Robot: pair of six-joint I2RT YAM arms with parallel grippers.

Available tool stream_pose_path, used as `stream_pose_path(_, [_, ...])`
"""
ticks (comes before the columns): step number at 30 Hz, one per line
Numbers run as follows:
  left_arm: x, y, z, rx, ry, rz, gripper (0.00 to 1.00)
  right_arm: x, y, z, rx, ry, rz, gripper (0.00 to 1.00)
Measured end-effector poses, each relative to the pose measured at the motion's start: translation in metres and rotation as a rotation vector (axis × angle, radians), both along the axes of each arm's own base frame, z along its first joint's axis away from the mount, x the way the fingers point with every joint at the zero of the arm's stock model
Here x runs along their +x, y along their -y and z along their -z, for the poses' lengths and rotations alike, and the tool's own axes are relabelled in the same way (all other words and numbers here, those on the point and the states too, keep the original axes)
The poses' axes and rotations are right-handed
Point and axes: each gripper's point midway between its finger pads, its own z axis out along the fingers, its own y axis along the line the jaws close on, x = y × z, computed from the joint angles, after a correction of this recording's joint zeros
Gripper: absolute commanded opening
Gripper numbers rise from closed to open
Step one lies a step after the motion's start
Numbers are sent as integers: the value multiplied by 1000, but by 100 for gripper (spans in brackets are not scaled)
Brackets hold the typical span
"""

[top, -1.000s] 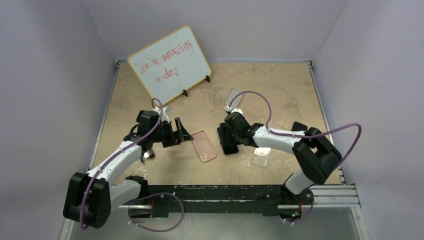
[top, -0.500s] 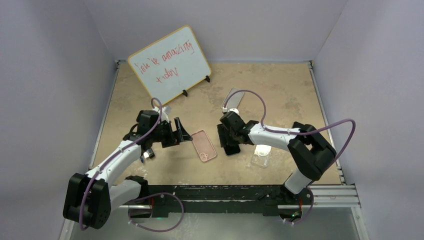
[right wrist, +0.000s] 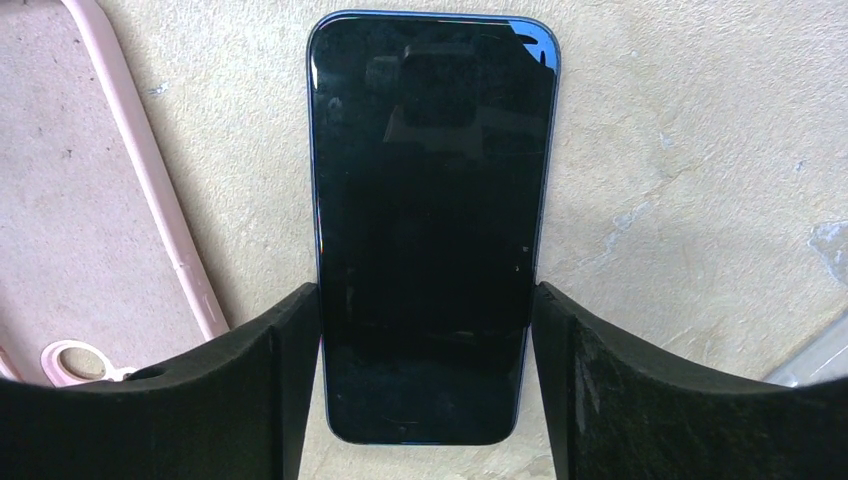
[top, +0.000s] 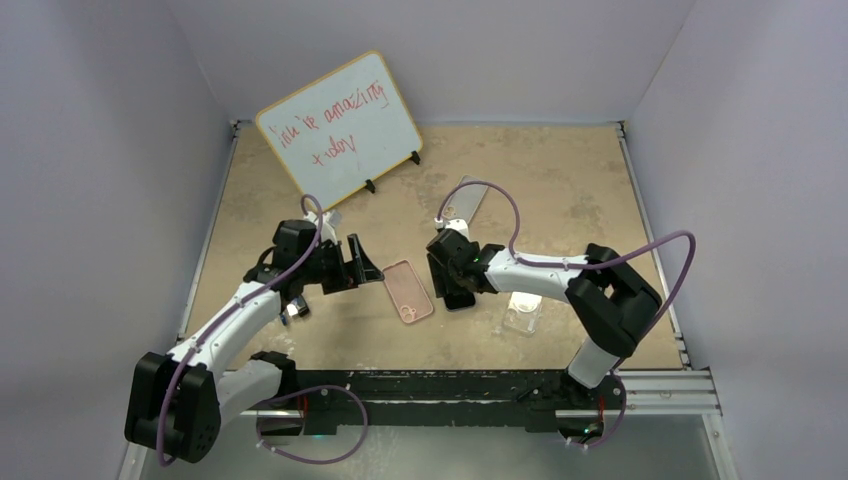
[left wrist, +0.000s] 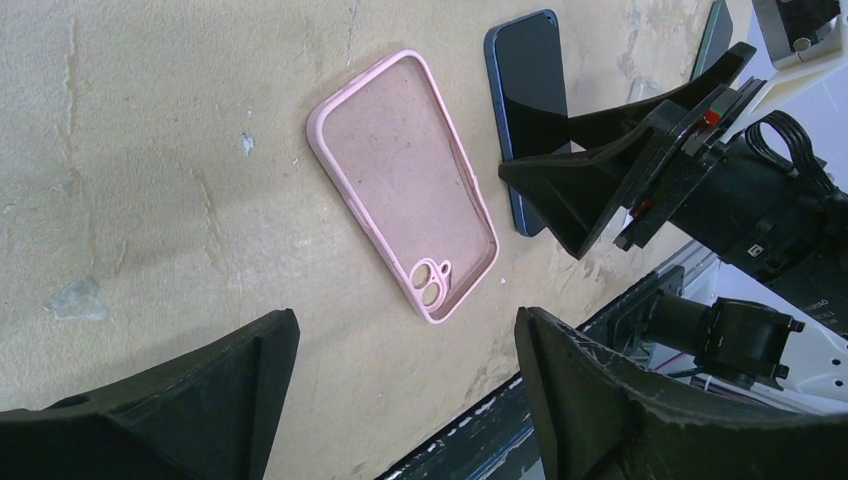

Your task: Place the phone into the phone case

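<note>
The pink phone case (top: 408,291) lies open side up on the tan table, camera cutout toward the near edge; it also shows in the left wrist view (left wrist: 405,180) and its rim in the right wrist view (right wrist: 150,170). The dark blue phone (right wrist: 430,220) lies screen up just right of the case, apart from it, and shows in the left wrist view (left wrist: 525,90). My right gripper (right wrist: 425,300) straddles the phone's near end, a finger pressed on each long edge; in the top view it is low over the phone (top: 455,285). My left gripper (top: 365,265) is open and empty, left of the case (left wrist: 405,330).
A whiteboard (top: 340,128) with red writing stands at the back left. A clear case (top: 464,197) lies behind the right gripper, and another clear piece (top: 523,310) lies by the right forearm. A black rail (top: 480,385) runs along the near edge.
My right gripper has turned a little, its fingers and the phone staying in about the same place. The left arm has not moved.
</note>
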Motion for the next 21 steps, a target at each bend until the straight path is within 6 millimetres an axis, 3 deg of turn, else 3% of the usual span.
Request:
stream_pose_path(7, [-2, -1, 1, 14, -2, 10, 80, -1, 0, -1, 25, 19, 1, 41])
stream_pose_path(12, [-4, -2, 3, 17, -13, 11, 79, -8, 5, -2, 39, 18, 3, 34])
stream_pose_path(21, [-4, -1, 3, 9, -23, 6, 76, -30, 21, -9, 60, -6, 9, 29])
